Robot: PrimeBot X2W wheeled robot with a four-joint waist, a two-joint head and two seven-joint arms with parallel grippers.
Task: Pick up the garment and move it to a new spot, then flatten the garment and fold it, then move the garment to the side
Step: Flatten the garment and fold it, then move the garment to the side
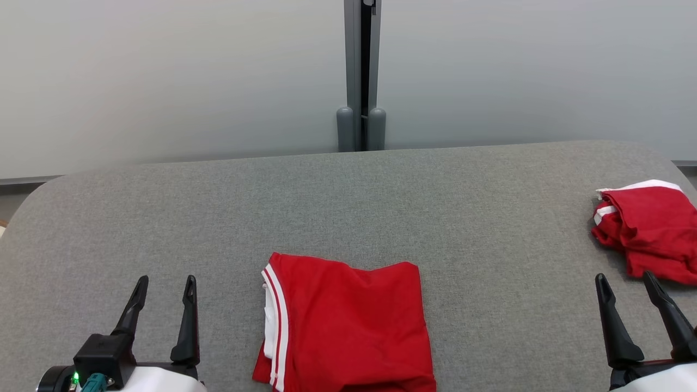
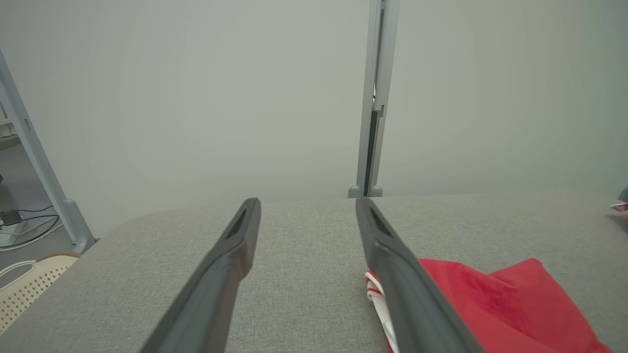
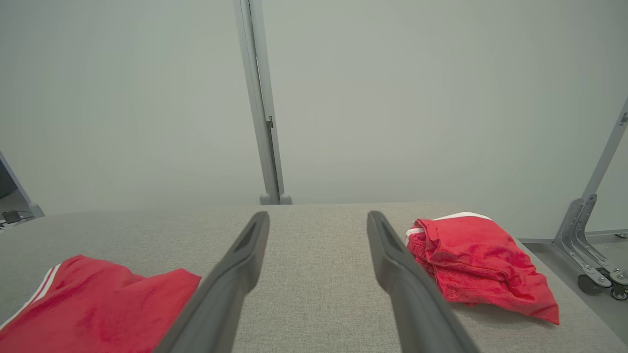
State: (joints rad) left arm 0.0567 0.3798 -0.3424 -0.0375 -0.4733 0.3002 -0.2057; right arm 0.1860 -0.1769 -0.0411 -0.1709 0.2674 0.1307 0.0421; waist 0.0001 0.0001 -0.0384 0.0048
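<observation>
A folded red garment (image 1: 348,326) lies flat on the gray table (image 1: 381,207). It is in the middle, close to the near edge, between the 2 grippers. It is folded into a shape almost like a square. The top edge is a bit wavy. Down its left side run 2 white stripes, and a bit of white cloth peeks out beside them.

The left gripper (image 1: 166,280) is near the garment's left side and does not touch it. Its 2 dark fingers are spread apart and hold nothing. The right gripper (image 1: 625,276) is well apart from the garment, on the right. Its 2 fingers are spread apart too, with nothing in them.

A crumpled red garment (image 1: 650,228) with white trim sits in a heap at the far right edge of the table, just past the right gripper's fingertips.
</observation>
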